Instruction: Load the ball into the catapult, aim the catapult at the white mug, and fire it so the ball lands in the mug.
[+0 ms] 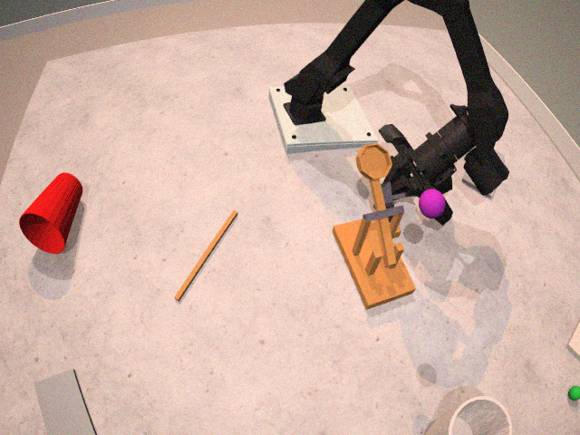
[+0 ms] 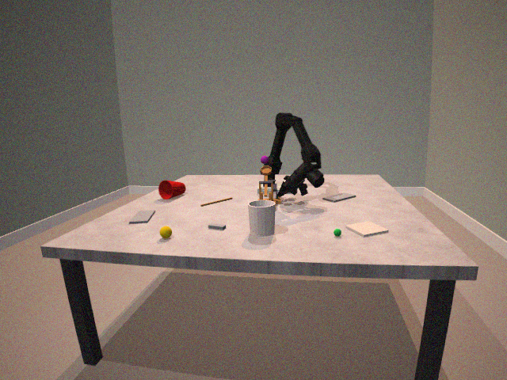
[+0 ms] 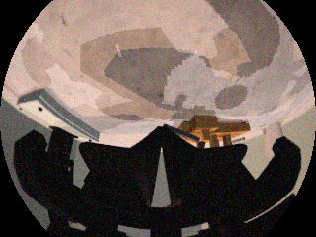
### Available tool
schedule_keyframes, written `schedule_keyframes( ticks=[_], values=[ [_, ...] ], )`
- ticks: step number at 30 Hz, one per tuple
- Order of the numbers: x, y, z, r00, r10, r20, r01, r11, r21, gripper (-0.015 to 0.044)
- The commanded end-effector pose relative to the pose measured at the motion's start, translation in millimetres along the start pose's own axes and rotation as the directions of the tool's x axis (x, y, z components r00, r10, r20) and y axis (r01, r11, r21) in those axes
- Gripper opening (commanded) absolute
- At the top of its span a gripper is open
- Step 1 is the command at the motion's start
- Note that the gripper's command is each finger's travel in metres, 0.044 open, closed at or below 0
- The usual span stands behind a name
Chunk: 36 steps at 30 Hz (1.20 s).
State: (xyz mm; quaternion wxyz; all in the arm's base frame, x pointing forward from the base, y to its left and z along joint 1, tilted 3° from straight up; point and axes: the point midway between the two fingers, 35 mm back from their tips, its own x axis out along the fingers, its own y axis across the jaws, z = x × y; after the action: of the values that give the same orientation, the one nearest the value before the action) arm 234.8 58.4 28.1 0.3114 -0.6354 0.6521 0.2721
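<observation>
The magenta ball (image 1: 431,203) (image 2: 264,159) is in the air, just above the raised cup of the wooden catapult (image 1: 374,292) (image 2: 266,170) (image 3: 203,122) in the exterior view. The catapult's arm is swung up and its cup is empty. My gripper (image 1: 391,186) (image 2: 279,195) (image 3: 161,130) is shut and empty, low beside the catapult's dark lever; whether they touch cannot be told. The white mug (image 1: 487,419) (image 2: 261,219) stands upright near the table's front edge, in front of the catapult's base. The ball is not visible in the wrist view.
A red cup (image 1: 65,201) (image 2: 176,188) lies on its side at left. A wooden stick (image 1: 206,256) (image 2: 216,201) lies between it and the catapult. A yellow ball (image 2: 165,232), a small grey block (image 2: 216,226), a green ball (image 1: 575,393) (image 2: 337,232) and a cream tile (image 2: 367,228) lie toward the front.
</observation>
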Motion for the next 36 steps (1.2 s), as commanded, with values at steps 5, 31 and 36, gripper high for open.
schedule_keyframes(
  ticks=[5, 31, 36],
  values=[
    [-100, -4, -32, 0.993, -0.088, 0.082, 0.089, 0.996, -0.012, 0.0000],
    [-128, -83, -41, 0.929, -0.135, 0.346, -0.051, 0.876, 0.480, 0.0440],
    [-129, -108, -54, 0.906, -0.175, 0.385, -0.100, 0.796, 0.597, 0.0440]
  ],
)
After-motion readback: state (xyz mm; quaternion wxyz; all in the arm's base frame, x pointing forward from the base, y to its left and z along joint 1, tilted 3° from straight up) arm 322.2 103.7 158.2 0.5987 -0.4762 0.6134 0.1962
